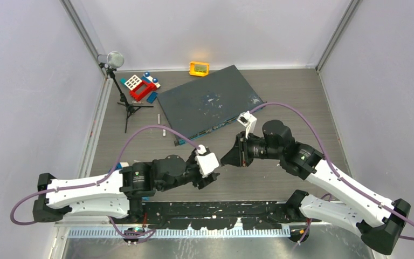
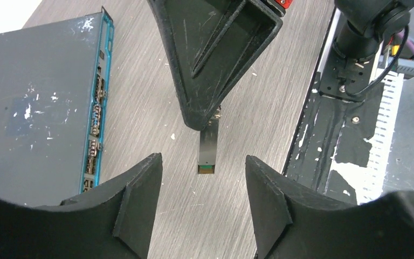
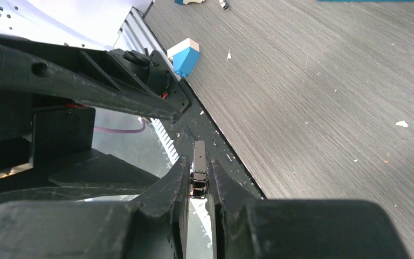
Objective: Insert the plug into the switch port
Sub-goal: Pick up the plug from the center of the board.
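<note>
The plug (image 2: pixel 209 156) is a small dark metal module with a green-gold end. My right gripper (image 3: pixel 199 165) is shut on it, and in the right wrist view the plug (image 3: pixel 199 174) sits pinched between the fingertips. In the left wrist view it hangs from the right gripper's fingers (image 2: pixel 215 59), well above the table. My left gripper (image 2: pixel 204 186) is open, one finger on each side of the plug's free end and clear of it. The switch (image 1: pixel 207 100) is a flat dark-grey box. The switch ports (image 2: pixel 94 124) run in a row along its teal front face, behind the plug.
An orange-yellow box (image 1: pixel 199 68) lies behind the switch. Toy bricks (image 1: pixel 142 86) and a small tripod stand (image 1: pixel 123 97) are at the back left. A blue and white block (image 3: pixel 186 55) lies near the black mounting rail (image 1: pixel 215 209) at the near edge. Grey walls enclose the table.
</note>
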